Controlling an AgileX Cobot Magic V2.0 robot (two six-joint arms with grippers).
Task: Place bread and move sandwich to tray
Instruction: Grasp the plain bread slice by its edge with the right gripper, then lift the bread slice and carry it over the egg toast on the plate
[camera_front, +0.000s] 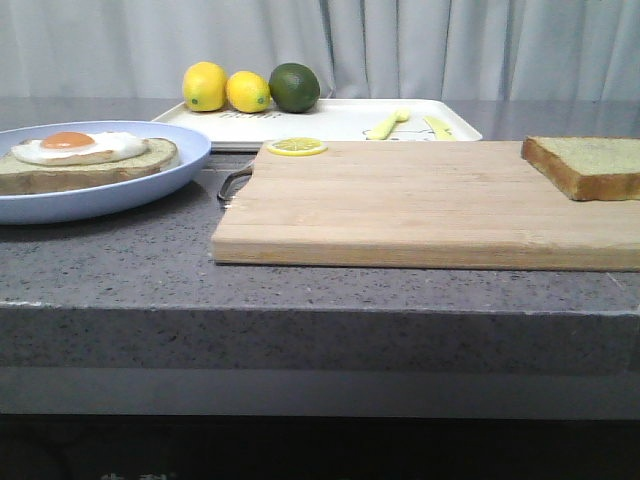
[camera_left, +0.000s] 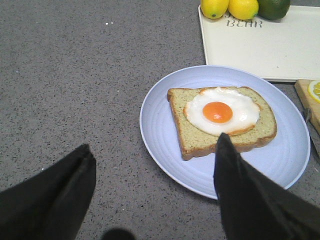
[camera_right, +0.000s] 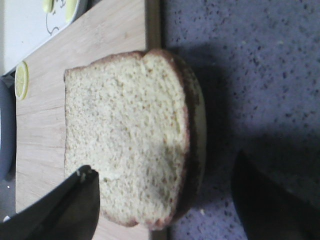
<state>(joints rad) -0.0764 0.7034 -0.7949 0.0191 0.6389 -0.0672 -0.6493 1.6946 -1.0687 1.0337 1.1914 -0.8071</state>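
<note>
The bread (camera_front: 590, 165) lies on the right end of the wooden cutting board (camera_front: 420, 205), overhanging its edge in the right wrist view (camera_right: 125, 140). My right gripper (camera_right: 165, 170) is open above it, one finger over the board side, one over the counter. The sandwich (camera_front: 90, 160), a slice bearing a fried egg, sits on the pale blue plate (camera_front: 150, 185) at the left. My left gripper (camera_left: 155, 150) is open above the counter beside the plate (camera_left: 165, 145), one fingertip (camera_left: 225, 145) over the slice (camera_left: 190, 130). The white tray (camera_front: 340, 120) lies at the back. Neither gripper shows in the front view.
Two lemons (camera_front: 225, 88) and a lime (camera_front: 294, 87) sit on the tray's left end, with yellow cutlery (camera_front: 405, 122) on its right. A lemon slice (camera_front: 296, 146) lies on the board's far left corner. A metal handle (camera_front: 232, 185) sticks out from the board towards the plate.
</note>
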